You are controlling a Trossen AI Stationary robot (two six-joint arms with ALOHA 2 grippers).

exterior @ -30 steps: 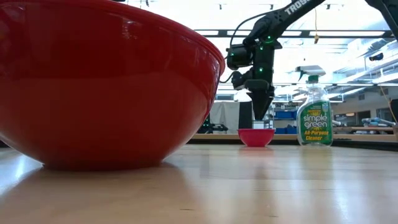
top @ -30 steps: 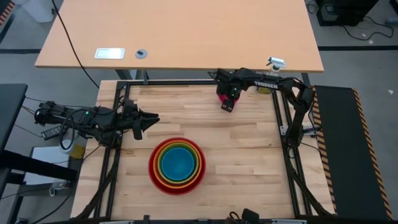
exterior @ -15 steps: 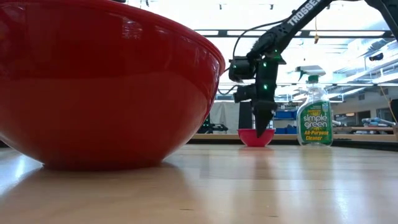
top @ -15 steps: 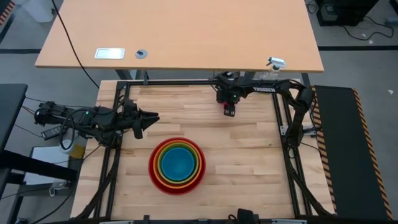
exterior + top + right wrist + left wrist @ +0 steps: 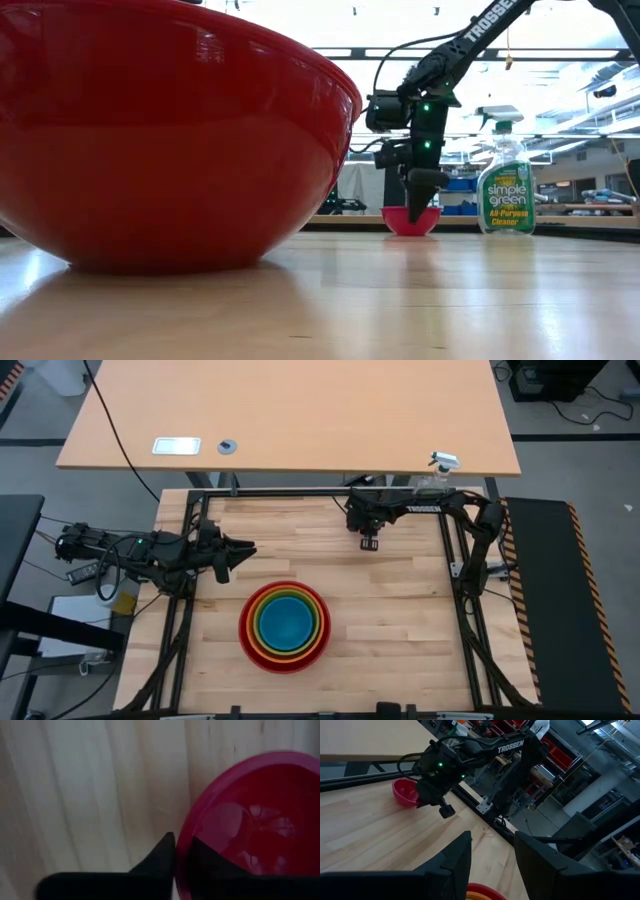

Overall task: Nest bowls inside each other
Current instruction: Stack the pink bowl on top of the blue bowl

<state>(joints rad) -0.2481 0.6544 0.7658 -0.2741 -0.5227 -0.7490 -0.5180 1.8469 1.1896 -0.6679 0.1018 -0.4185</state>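
Note:
Red, orange, lime green and blue bowls sit nested in one stack (image 5: 285, 626) near the table's front; the red one (image 5: 170, 130) fills the low view's left. The small pink bowl (image 5: 410, 221) (image 5: 405, 792) stands on its base at the far side of the table. My right gripper (image 5: 418, 205) (image 5: 182, 847) comes down on this bowl and is shut on its rim; in the high view the gripper (image 5: 366, 525) hides the bowl. My left gripper (image 5: 245, 550) (image 5: 492, 852) hangs open at the table's left, above the wood, holding nothing. My right gripper pinches the pink bowl's rim (image 5: 181, 870), one finger (image 5: 162, 855) outside the wall and the other (image 5: 210, 865) inside the hollow. The fingers come from above, pointing steeply down. The bowl stands upright with its base on the table.
A green spray bottle (image 5: 505, 185) with a white nozzle (image 5: 443, 459) stands at the far right corner, close beside the pink bowl. A dark frame (image 5: 300, 492) edges the wooden table. Bare wood lies between the stack and the pink bowl.
My right gripper has sunk straight down onto the pink bowl and rolled about its own axis; its fingertips, first above the bowl, now stand at its rim. The bowl has stayed where it was.

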